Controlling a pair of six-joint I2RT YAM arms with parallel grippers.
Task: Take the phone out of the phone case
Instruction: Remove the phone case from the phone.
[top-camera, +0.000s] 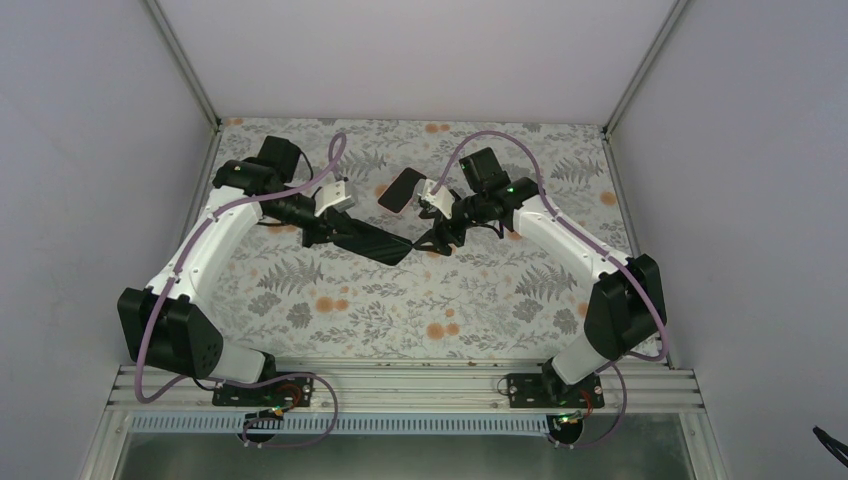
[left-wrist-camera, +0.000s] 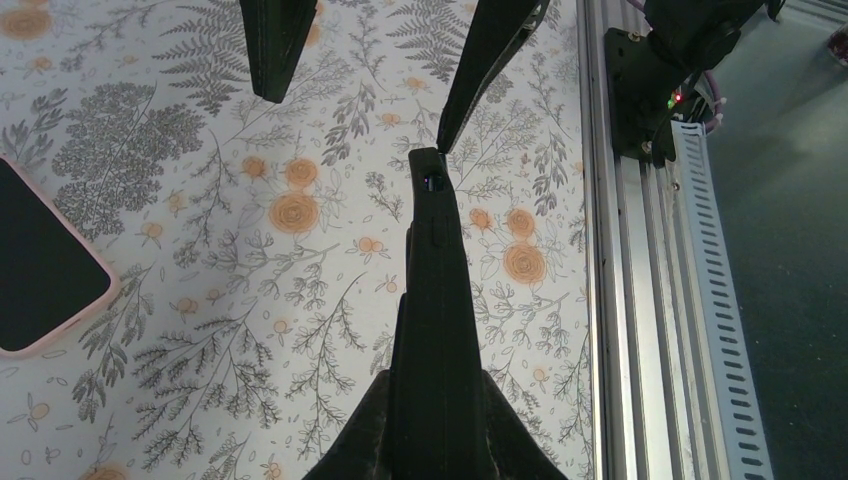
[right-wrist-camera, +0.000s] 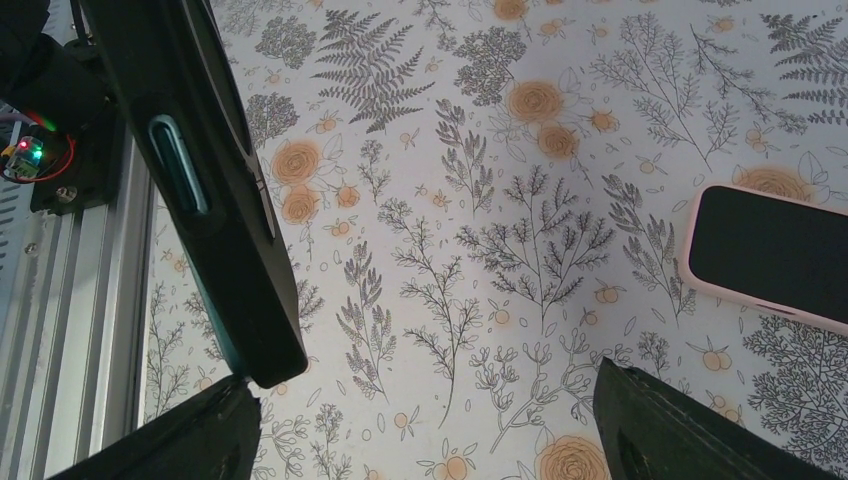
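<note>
The phone (top-camera: 405, 188) lies screen up on the floral table, still framed by the pink phone case (right-wrist-camera: 688, 268). It shows at the left edge of the left wrist view, phone (left-wrist-camera: 40, 260) inside the case rim (left-wrist-camera: 100, 300), and at the right edge of the right wrist view, phone (right-wrist-camera: 770, 250). My left gripper (left-wrist-camera: 435, 390) is shut on a second, bare black phone-shaped slab (left-wrist-camera: 432, 280), held edge-on above the table. My right gripper (right-wrist-camera: 430, 400) is open, and the slab's far end (right-wrist-camera: 260, 350) sits just at its left fingertip (right-wrist-camera: 200, 430). Both grippers, left (top-camera: 335, 232) and right (top-camera: 425, 243), hover nearer than the cased phone.
An aluminium rail (left-wrist-camera: 640, 300) runs along the table's near edge, with the right arm's base (left-wrist-camera: 670, 60) bolted to it. The left arm's base (right-wrist-camera: 50, 100) shows in the right wrist view. Grey enclosure walls (top-camera: 90, 150) close in the table.
</note>
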